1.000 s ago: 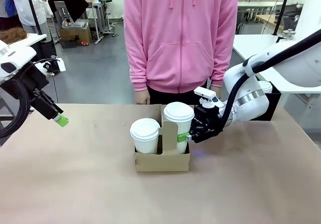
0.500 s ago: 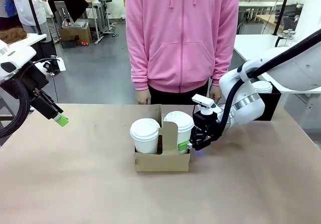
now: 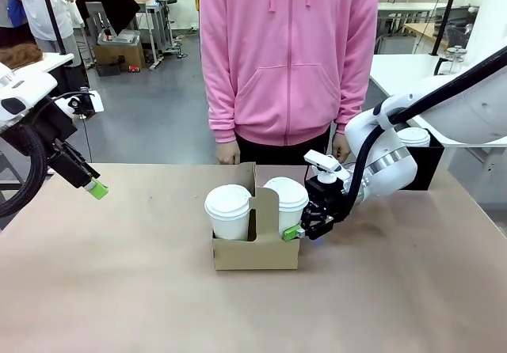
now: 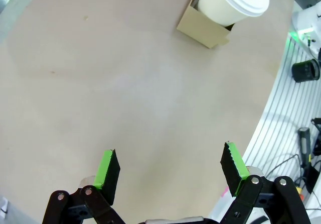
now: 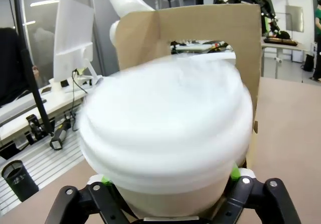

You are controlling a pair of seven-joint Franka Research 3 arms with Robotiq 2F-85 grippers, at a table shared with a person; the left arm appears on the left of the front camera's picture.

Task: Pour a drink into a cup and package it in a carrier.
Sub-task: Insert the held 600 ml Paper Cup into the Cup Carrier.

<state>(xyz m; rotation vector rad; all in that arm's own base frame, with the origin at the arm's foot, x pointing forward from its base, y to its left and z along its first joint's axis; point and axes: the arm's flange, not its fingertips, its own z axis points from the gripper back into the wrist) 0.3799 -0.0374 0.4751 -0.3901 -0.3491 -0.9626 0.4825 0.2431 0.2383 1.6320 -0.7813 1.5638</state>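
- The lidded cup (image 3: 284, 204) was lowered the last little way into the right side of the carrier (image 3: 256, 252), centre frame: packaging looked nearly done.
- The right gripper (image 3: 296, 231) sat low beside it, pads flanking the cup; clamped or easing off, I couldn't tell.
- The left gripper (image 3: 95, 189) hung far left, jaws spread, empty.

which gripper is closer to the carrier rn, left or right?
Right. The right gripper is at the carrier's right side, its fingers around the cup seated there. The left gripper hangs open, far off over the table's left side.
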